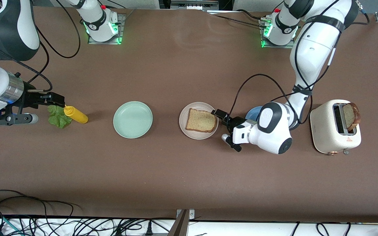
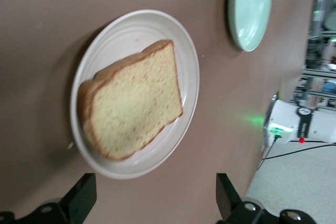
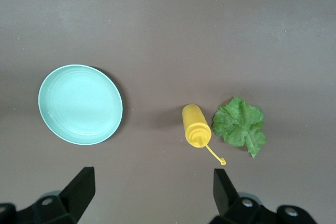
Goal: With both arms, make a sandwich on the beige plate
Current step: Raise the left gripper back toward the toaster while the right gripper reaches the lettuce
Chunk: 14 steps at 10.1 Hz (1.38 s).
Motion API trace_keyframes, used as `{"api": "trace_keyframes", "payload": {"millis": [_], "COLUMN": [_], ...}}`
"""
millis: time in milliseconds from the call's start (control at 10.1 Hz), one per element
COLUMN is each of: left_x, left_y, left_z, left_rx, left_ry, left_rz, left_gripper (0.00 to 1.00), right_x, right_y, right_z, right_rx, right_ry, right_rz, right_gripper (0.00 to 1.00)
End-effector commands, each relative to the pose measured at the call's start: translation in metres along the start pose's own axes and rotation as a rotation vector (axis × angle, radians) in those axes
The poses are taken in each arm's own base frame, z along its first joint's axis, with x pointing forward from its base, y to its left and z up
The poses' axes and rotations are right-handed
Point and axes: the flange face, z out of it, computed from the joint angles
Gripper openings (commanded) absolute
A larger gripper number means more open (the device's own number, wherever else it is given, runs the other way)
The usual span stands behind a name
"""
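Note:
The beige plate (image 1: 184,128) lies mid-table with one tan bread slice (image 1: 201,120) on it; both show in the left wrist view, plate (image 2: 131,24) and slice (image 2: 134,106). My left gripper (image 1: 225,127) is open and empty, low beside the plate's rim toward the left arm's end (image 2: 156,203). A second bread slice (image 1: 351,116) stands in the toaster (image 1: 335,127). The green lettuce leaf (image 1: 58,116) lies at the right arm's end, also in the right wrist view (image 3: 240,124). My right gripper (image 1: 55,100) is open and empty, up over the table by the lettuce (image 3: 152,192).
A yellow mustard bottle (image 1: 75,114) lies touching the lettuce (image 3: 195,124). A mint-green plate (image 1: 133,119) sits between bottle and beige plate (image 3: 80,104) (image 2: 251,9). A blue plate (image 1: 253,113) is mostly hidden under the left arm. Cables hang along the table's near edge.

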Motion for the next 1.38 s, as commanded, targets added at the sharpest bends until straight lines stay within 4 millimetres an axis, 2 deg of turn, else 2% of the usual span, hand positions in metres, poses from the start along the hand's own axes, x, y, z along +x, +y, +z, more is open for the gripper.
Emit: {"api": "trace_keyframes", "payload": {"millis": [0, 197, 296, 494, 691, 790, 888, 987, 1086, 1283], "left_x": [-0.019, -0.042, -0.055, -0.081, -0.113, -0.132, -0.152, -0.17, -0.182, -0.214], "left_y": [0.039, 0.059, 0.065, 0.077, 0.124, 0.147, 0.162, 0.173, 0.179, 0.194], "left_z": [-0.047, -0.105, -0.134, -0.192, -0.245, -0.268, -0.285, -0.294, -0.298, -0.293], "left_rx": [0.167, 0.395, 0.455, 0.579, 0.691, 0.75, 0.759, 0.756, 0.758, 0.774], "left_ry": [-0.031, -0.022, -0.004, 0.071, 0.159, 0.201, 0.229, 0.226, 0.217, 0.243], "left_rz": [-0.067, -0.119, -0.138, -0.169, -0.164, -0.179, -0.212, -0.266, -0.284, -0.287], "left_gripper": [1.0, 1.0, 1.0, 1.0, 1.0, 1.0, 1.0, 1.0, 1.0, 1.0], "right_x": [0.0, 0.001, 0.002, 0.007, 0.015, 0.018, 0.022, 0.025, 0.028, 0.029], "right_y": [-0.002, 0.003, 0.01, 0.042, 0.089, 0.103, 0.112, 0.124, 0.136, 0.153], "right_z": [-0.005, -0.005, -0.003, 0.011, 0.04, 0.055, 0.074, 0.09, 0.113, 0.154], "right_rx": [0.015, 0.01, -0.002, -0.005, 0.001, 0.003, 0.003, 0.0, -0.004, -0.036], "right_ry": [-0.004, -0.002, -0.001, -0.022, -0.061, -0.084, -0.114, -0.131, -0.135, -0.116], "right_rz": [0.007, 0.0, 0.007, 0.012, 0.009, 0.023, 0.036, 0.043, 0.027, -0.006], "right_gripper": [1.0, 1.0, 1.0, 1.0, 1.0, 1.0, 1.0, 1.0, 1.0, 1.0]}}
